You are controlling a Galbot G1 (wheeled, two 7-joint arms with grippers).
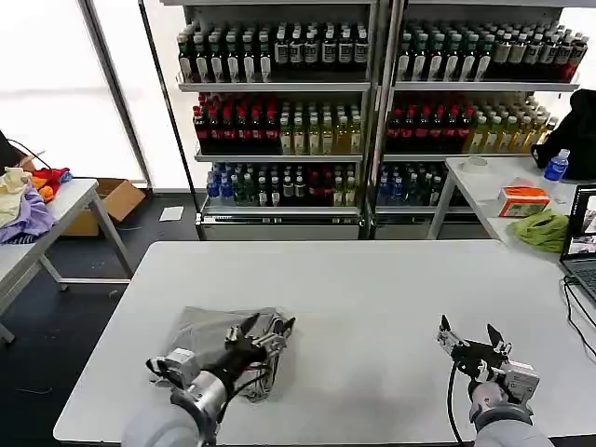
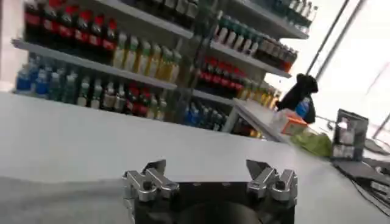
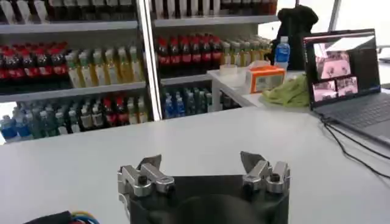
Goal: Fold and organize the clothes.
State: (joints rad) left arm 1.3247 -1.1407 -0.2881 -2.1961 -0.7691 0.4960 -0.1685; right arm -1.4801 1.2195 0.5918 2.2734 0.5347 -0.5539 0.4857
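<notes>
The clothes are one light grey T-shirt [image 1: 209,337], lying bunched in a rough fold on the white table [image 1: 372,289] near its front left. My left gripper [image 1: 272,326] hovers over the shirt's right edge. In the left wrist view that gripper [image 2: 206,167] is open with nothing between its fingers, and grey cloth [image 2: 42,201] shows beside it. My right gripper [image 1: 467,333] stands open above bare table at the front right, well away from the shirt. The right wrist view shows the same gripper [image 3: 201,159] holding nothing.
Shelves of bottles [image 1: 279,102] stand behind the table. A side table at the left holds lilac, yellow and red garments [image 1: 28,200]. At the right, another table carries a green cloth [image 1: 542,228], an orange box [image 1: 523,200] and a laptop [image 1: 582,233].
</notes>
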